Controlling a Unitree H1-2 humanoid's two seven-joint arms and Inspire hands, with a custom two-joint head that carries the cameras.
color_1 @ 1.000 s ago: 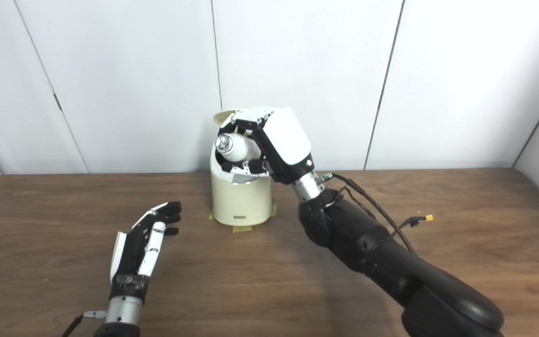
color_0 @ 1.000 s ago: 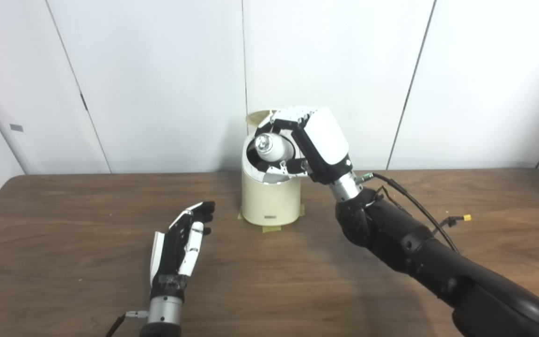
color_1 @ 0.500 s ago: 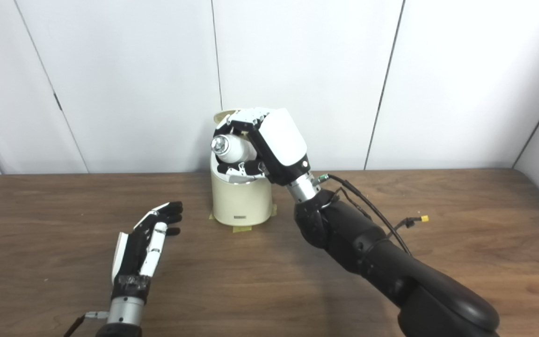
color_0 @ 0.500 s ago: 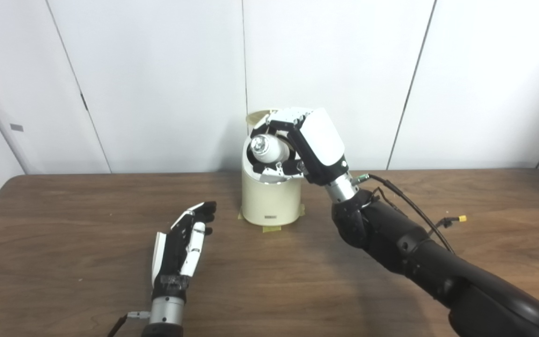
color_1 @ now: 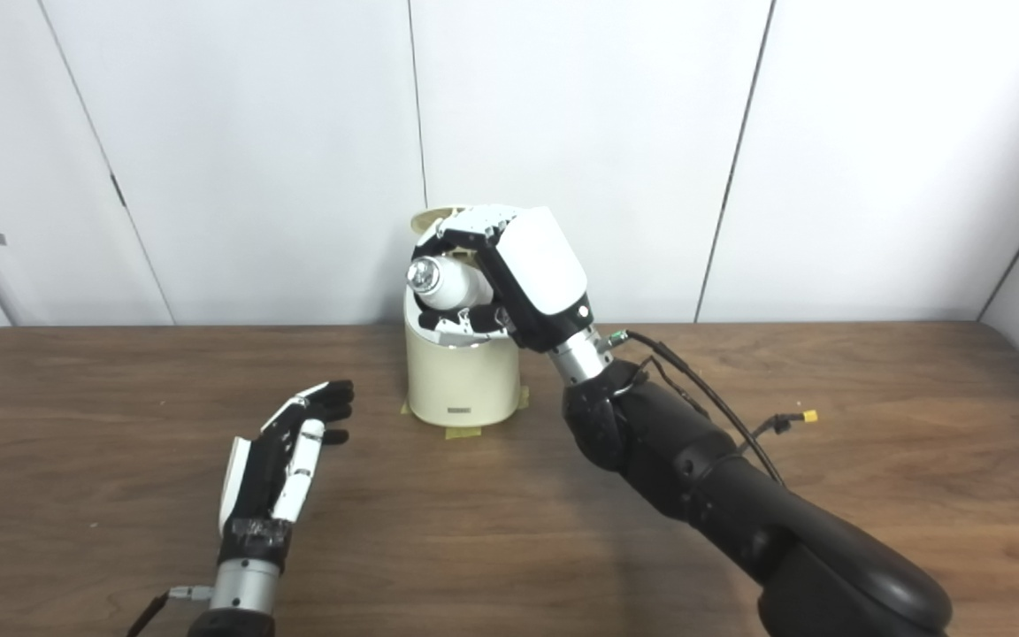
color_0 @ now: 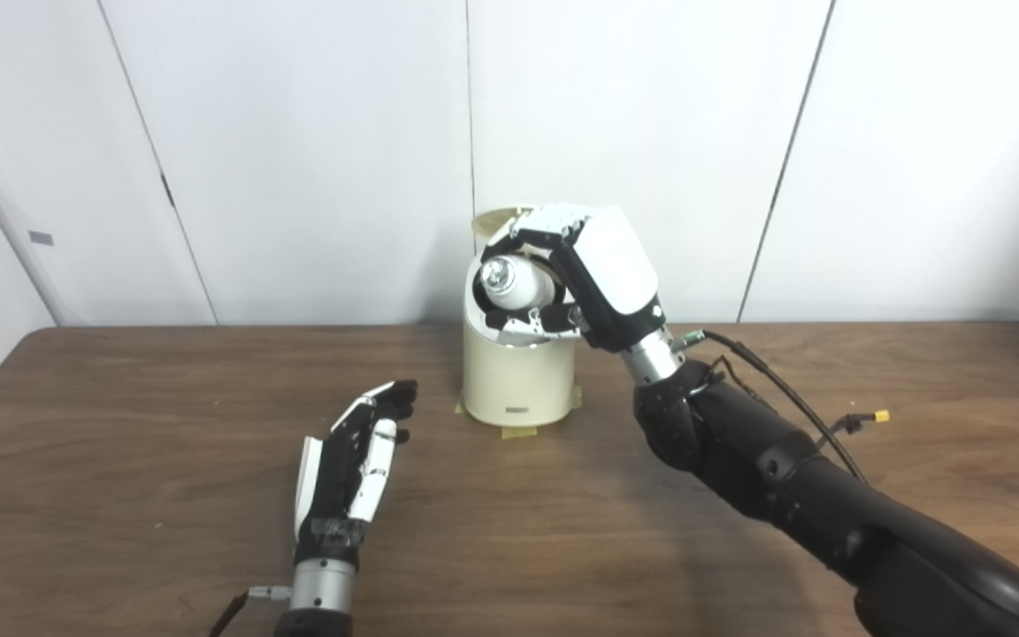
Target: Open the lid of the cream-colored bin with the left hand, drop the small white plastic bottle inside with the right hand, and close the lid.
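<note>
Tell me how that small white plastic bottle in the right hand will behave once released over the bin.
The small white plastic bottle lies sideways in the right hand above the cream-colored bin; round, so it may roll off the fingers. It looks light and rigid, so it probably drops cleanly into the bin without tipping it.

The whole view has slid a little, so the camera moved, not the things. Against the bin [color_0: 518, 380], the right hand [color_0: 593, 279] has barely moved, keeping the bottle [color_0: 514, 281] over the opening. The left hand [color_0: 355, 460] barely crept forward.
</note>
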